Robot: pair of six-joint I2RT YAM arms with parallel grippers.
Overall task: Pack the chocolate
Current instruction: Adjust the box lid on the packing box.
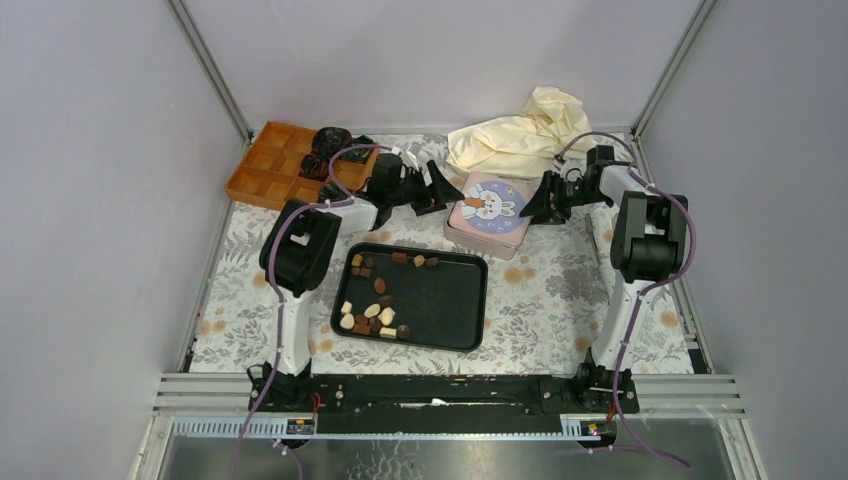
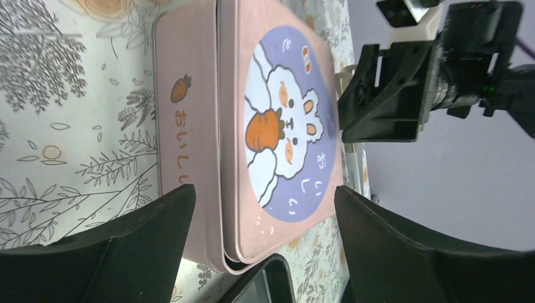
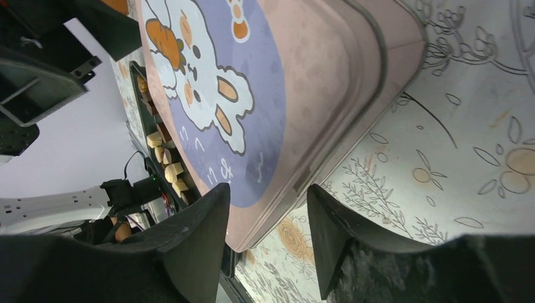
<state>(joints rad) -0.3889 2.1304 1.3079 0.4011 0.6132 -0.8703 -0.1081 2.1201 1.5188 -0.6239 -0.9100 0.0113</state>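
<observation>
Several chocolate pieces (image 1: 375,300), dark brown, light brown and cream, lie on the left half of a black tray (image 1: 450,300). Behind it sits a closed pink tin (image 1: 490,208) with a bunny lid. My left gripper (image 1: 438,192) is open at the tin's left edge; in the left wrist view (image 2: 265,214) its fingers straddle the tin (image 2: 277,126). My right gripper (image 1: 545,200) is open at the tin's right edge; in the right wrist view (image 3: 268,214) its jaws straddle the rim of the tin (image 3: 284,82). Chocolates (image 3: 165,170) show beyond it.
An orange divided tray (image 1: 275,165) stands at the back left with black paper cups (image 1: 330,150) in it. A crumpled cream cloth (image 1: 520,135) lies behind the tin. Metal frame posts and grey walls close in the floral-covered table (image 1: 560,300).
</observation>
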